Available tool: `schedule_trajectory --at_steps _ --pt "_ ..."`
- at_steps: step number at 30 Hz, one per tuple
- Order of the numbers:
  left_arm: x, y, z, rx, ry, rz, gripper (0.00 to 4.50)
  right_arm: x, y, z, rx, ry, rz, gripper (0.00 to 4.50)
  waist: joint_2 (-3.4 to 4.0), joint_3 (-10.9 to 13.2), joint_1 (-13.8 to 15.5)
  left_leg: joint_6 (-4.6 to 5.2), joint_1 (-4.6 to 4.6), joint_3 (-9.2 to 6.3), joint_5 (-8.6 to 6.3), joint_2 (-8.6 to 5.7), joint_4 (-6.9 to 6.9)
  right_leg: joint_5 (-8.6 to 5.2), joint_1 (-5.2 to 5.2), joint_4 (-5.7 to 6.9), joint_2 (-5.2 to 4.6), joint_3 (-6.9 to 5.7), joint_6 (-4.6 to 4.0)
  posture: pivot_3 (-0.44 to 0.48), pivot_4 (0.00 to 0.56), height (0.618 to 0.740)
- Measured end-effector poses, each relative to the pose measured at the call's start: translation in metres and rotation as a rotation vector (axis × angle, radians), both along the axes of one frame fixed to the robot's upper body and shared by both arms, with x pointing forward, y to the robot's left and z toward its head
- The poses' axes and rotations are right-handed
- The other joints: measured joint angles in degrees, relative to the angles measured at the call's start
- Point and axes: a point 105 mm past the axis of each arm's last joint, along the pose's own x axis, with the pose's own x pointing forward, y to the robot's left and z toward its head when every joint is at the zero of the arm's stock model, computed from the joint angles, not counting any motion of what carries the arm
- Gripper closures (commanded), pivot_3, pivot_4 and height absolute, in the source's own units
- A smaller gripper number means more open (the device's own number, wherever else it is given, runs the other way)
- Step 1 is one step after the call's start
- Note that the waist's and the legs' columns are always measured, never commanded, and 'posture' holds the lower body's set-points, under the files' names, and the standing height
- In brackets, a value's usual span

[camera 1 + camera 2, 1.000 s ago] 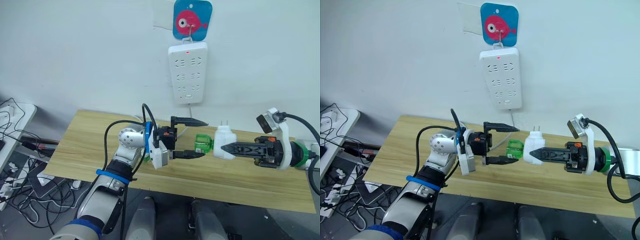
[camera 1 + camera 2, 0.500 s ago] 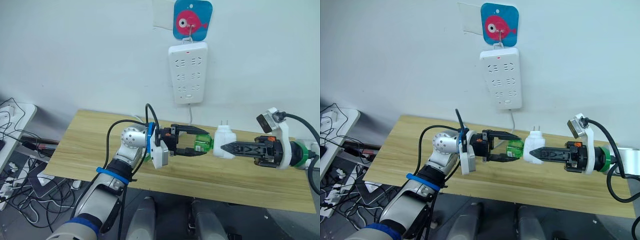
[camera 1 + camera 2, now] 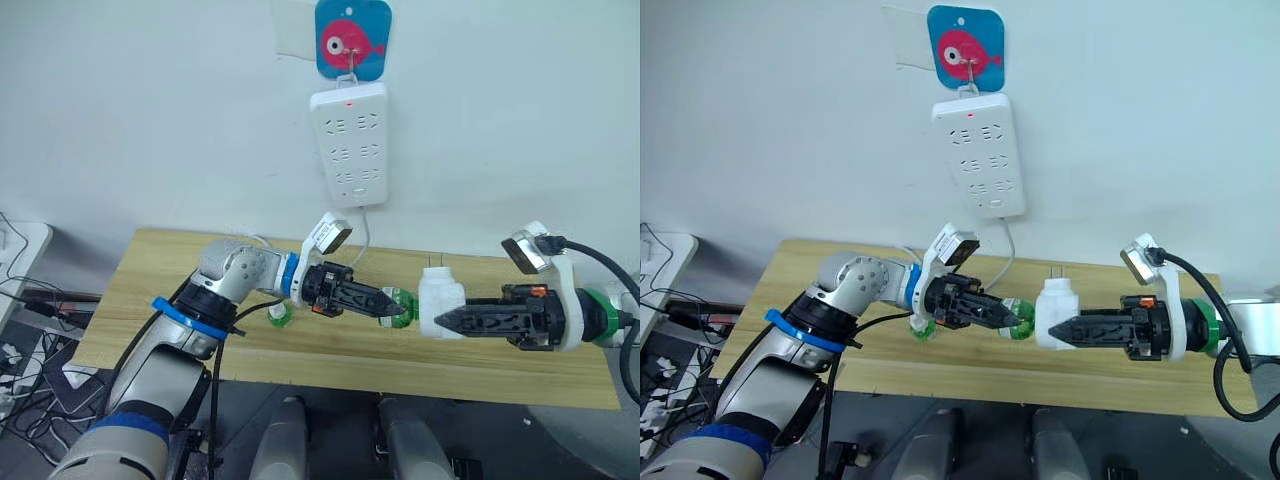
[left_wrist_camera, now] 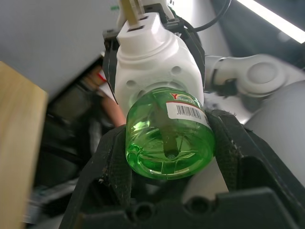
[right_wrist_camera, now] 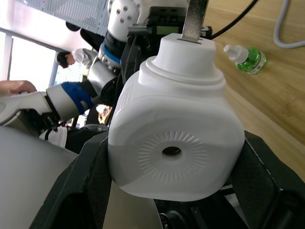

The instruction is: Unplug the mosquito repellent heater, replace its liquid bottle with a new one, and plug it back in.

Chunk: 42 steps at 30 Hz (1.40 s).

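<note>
Above the long light wooden worktop (image 3: 150, 300), the right gripper (image 3: 445, 321) jaws clamp the small white rounded plastic mosquito repellent heater (image 3: 439, 299), prongs up. The left gripper (image 3: 392, 306) jaws hold the heater's clear green liquid bottle (image 4: 167, 138). A second capped green bottle (image 5: 248, 58) stands on the worktop.

Lighting bright and even; soft shadow beside the power strip (image 3: 347, 143); wrist views blur behind it, window glare.
</note>
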Motion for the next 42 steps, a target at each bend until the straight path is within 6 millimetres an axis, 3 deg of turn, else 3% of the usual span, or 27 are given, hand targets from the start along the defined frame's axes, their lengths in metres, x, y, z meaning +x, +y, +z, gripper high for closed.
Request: schedule_trajectory --at_steps 9,13,26,30,35,42 --pt "0.0 -0.001 -0.001 0.002 0.038 -0.004 2.25 -0.002 -0.003 -0.001 0.009 0.021 -0.009 1.45 0.0 0.0 0.1 0.0 -0.02 0.07 0.0 -0.07 0.03 0.01 0.0 -0.01 -0.11 0.08 -0.02 0.125 0.259 0.74" --pt "0.02 0.029 -0.007 0.062 0.049 0.143 2.25 0.004 -0.025 0.0 -0.037 0.031 -0.107 1.45 0.0 0.0 -0.3 0.0 0.02 0.11 0.0 0.0 0.0 0.02 -0.05 0.02 -0.07 0.11 -0.04 0.126 0.26 0.74" --pt "0.019 0.025 -0.007 0.047 0.026 0.135 2.25 0.004 -0.031 -0.006 -0.052 0.045 -0.136 1.45 0.0 0.0 0.1 0.0 -0.05 0.11 0.0 -0.09 0.02 0.04 -0.05 -0.01 -0.16 0.1 -0.06 0.129 0.249 0.74" --pt "0.019 0.028 -0.004 0.031 -0.042 0.147 2.25 0.017 -0.057 -0.03 -0.198 0.048 -0.284 1.45 0.0 0.0 0.3 -0.01 -0.04 0.15 0.0 -0.11 0.03 0.03 -0.05 -0.02 -0.17 0.13 -0.05 0.126 0.254 0.74" --pt "0.011 0.025 -0.01 0.01 -0.09 0.143 2.25 0.043 -0.125 -0.095 -0.671 0.084 -0.602 1.45 0.02 0.0 0.4 -0.03 -0.02 0.2 0.02 -0.1 0.03 0.02 -0.09 0.02 -0.17 0.19 -0.03 0.131 0.259 0.74" --pt "0.013 0.022 -0.013 0.012 -0.151 0.166 2.25 0.06 -0.155 -0.118 -0.887 0.067 -0.671 1.45 0.04 0.0 0.1 -0.03 -0.02 0.26 0.02 -0.08 0.01 0.05 -0.13 0.04 -0.14 0.23 -0.08 0.163 0.272 0.74"
